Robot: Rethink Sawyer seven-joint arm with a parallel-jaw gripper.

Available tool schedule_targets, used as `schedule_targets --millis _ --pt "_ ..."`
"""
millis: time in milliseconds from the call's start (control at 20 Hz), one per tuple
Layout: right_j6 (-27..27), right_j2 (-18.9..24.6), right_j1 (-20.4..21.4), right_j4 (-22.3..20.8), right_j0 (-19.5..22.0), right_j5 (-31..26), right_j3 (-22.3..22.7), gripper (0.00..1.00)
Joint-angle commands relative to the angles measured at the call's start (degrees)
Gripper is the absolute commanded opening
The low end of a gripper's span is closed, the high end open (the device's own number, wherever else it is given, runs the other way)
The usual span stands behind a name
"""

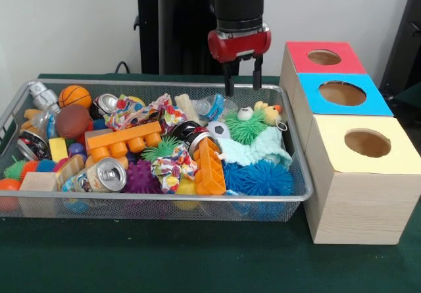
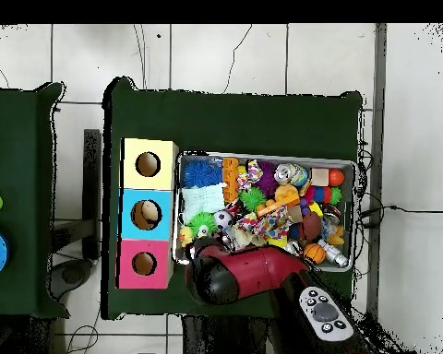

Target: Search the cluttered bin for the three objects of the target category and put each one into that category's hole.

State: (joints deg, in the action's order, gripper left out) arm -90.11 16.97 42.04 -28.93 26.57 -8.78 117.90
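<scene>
Your bin [image 1: 164, 197] sits full on the green cloth [image 1: 164, 260], touching the three-hole box row [image 1: 358, 174] on its side. No sorting progress visible: one yellow duckling [image 1: 269, 114] lies at the bin's far corner nearest the boxes, beside the green spiky ball [image 1: 247, 130]; you can't pick out the other two in the clutter. Gripper [image 1: 242, 76] hangs above that far rim, fingers parted, empty. Tiled floor [image 2: 234, 55] around the table.
</scene>
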Motion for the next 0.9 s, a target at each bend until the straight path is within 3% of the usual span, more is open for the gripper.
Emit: schedule_targets --millis 50,350,900 --pt "-1.5 2.0 -4.0 -3.2 0.6 -1.5 -5.3 1.0" --pt "-2.7 1.1 -6.5 -4.3 -1.8 1.0 -4.8 1.0" --pt "-0.9 5.6 -8.9 -4.8 0.6 0.9 -5.2 1.0"
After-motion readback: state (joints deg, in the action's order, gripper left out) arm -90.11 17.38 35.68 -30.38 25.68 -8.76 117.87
